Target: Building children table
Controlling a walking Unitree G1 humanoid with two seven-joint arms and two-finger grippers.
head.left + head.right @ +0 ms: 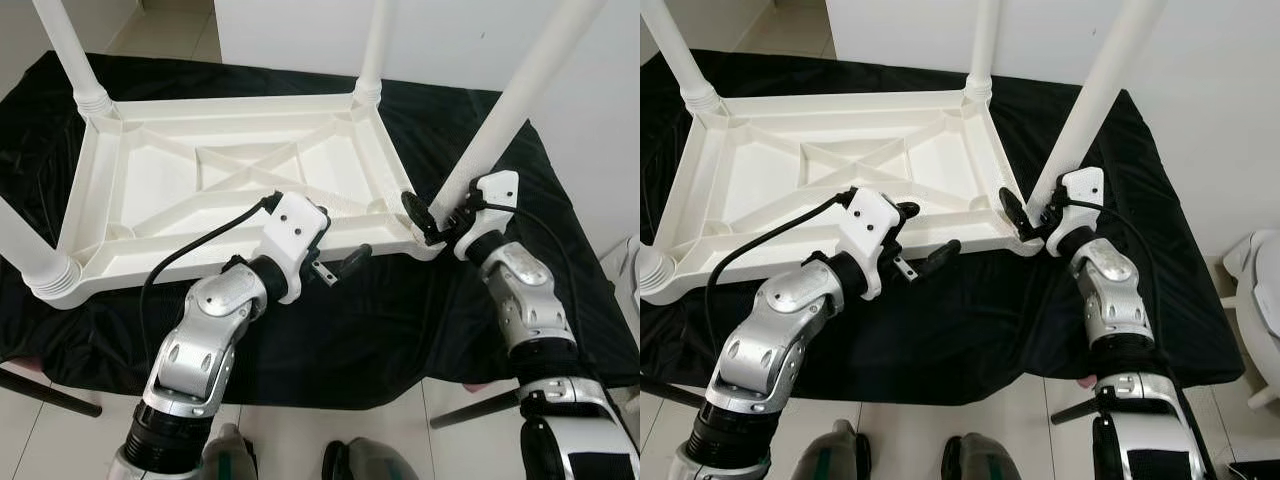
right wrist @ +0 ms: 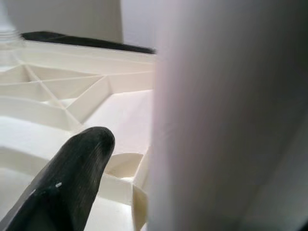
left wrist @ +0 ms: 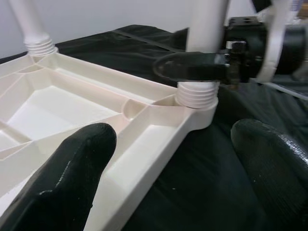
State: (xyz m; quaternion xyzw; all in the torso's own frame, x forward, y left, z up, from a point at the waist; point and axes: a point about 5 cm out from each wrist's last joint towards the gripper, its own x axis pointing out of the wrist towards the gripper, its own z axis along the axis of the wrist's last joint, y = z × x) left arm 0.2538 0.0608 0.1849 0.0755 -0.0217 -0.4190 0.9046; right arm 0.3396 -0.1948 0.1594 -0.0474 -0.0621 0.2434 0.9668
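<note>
Left eye view: a white plastic children's table (image 1: 230, 180) lies upside down on a black cloth (image 1: 400, 310), its ribbed underside up and its legs pointing upward. The right pincer (image 1: 428, 222) sits at the table's near corner, on the robot's right, its black fingers open around the base of the white leg (image 1: 500, 125) standing there, just above the threaded socket. The left pincer (image 1: 335, 268) is held beside the near long rim of the table, spread wide, with one finger over the rim and the other over the cloth; that corner leg stands well beyond its tips.

Right eye view: the same layout, with the right pincer (image 1: 1025, 220) open around the leg (image 1: 1095, 90) and the left pincer (image 1: 925, 262) wide beside the table rim.

Left wrist view: the two black fingertips (image 3: 72, 173) are far apart, the table rim (image 3: 144, 144) running between them. Ahead, the leg (image 3: 204, 43) rises from its ribbed collar with the right pincer's finger (image 3: 192, 65) beside it.

Right wrist view: the leg (image 2: 216, 120) is very close, with a gap between it and the finger (image 2: 72, 173); the table's underside lies behind.
</note>
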